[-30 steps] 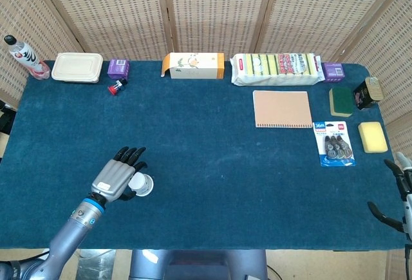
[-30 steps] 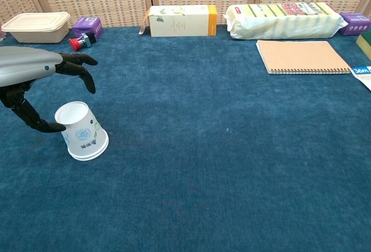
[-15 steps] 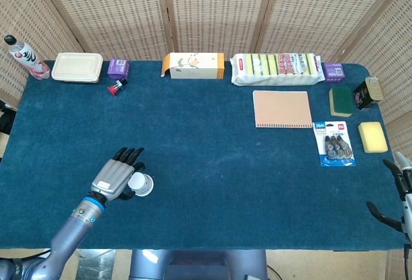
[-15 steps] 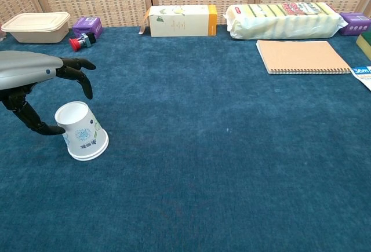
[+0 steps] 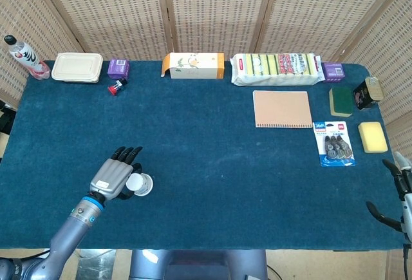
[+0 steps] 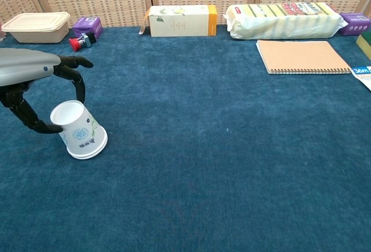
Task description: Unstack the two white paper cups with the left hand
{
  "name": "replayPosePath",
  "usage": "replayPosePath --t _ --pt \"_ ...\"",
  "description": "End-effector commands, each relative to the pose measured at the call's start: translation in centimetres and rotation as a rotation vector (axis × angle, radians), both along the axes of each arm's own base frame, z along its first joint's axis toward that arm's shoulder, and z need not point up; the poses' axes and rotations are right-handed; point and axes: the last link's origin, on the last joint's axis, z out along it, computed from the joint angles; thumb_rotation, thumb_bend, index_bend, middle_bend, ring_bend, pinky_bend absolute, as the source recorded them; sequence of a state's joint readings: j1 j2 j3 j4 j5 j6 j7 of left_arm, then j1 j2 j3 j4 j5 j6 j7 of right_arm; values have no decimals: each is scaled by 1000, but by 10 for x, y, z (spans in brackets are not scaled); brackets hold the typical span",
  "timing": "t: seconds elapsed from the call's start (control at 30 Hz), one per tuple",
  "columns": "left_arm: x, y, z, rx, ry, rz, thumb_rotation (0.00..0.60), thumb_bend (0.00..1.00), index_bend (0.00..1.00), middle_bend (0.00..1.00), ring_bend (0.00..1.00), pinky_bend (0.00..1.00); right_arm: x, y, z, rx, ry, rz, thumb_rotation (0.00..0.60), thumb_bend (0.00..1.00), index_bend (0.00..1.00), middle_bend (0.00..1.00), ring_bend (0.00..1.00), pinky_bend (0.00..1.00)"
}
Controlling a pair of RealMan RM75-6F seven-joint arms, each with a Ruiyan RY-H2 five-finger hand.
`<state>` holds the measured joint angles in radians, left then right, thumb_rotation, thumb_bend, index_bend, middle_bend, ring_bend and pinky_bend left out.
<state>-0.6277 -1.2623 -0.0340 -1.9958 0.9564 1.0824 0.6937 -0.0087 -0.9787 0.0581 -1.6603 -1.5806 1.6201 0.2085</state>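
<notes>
**Blue-cloth table, left hand at the cup stack**

Blue cloth covers the table [image 5: 212, 164], woven screens behind it.

Near edge: left hand [image 6: 32, 84] is curled around the white paper cups [image 6: 78, 131], which stand upside down and tilted, base toward the hand. Thumb tip touches the upper cup's side near its base; the other fingers [image 6: 77, 76] arch over the top edge. Cannot tell whether those fingers touch. The cups are not lifted: the rim sits on the cloth, and the two rims show as a doubled edge at the bottom. In head view the hand [image 5: 114, 178] covers the left part of the stack [image 5: 140, 184].

Right hand [image 5: 398, 196] sits at the table's far right corner, mostly cut off by the frame; fingers look spread, holding nothing.

Mid right: spiral notebook [image 5: 282, 109], blister pack [image 5: 333, 143], yellow sponge [image 5: 373, 136], green sponge [image 5: 340, 101], dark can [image 5: 367, 92].

Back row, left to right: bottle [image 5: 24, 56], lidded food container [image 5: 77, 67], purple box [image 5: 118, 68], small red item [image 5: 116, 87], orange-and-white carton [image 5: 193, 65], sponge multipack [image 5: 278, 68], second purple box [image 5: 333, 70].
</notes>
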Motion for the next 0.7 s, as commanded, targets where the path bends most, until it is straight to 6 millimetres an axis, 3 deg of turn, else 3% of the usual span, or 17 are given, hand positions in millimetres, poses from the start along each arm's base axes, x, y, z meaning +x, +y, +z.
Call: replayPosePath --t 0.03,0.33,0.7 --pt "3 -1 8 21 -7 -5 600 198 395 0 0 17 0 0 0 0 0 0 600 281 79 0 0 0" --pt "12 -5 35 45 -61 -14 600 198 395 0 0 17 1 0 -1 2 3 1 600 281 79 0 0 0" --pt "12 -3 38 -11 -113 6 600 197 394 0 0 17 1 0 -1 2 2 0 600 281 79 0 0 0"
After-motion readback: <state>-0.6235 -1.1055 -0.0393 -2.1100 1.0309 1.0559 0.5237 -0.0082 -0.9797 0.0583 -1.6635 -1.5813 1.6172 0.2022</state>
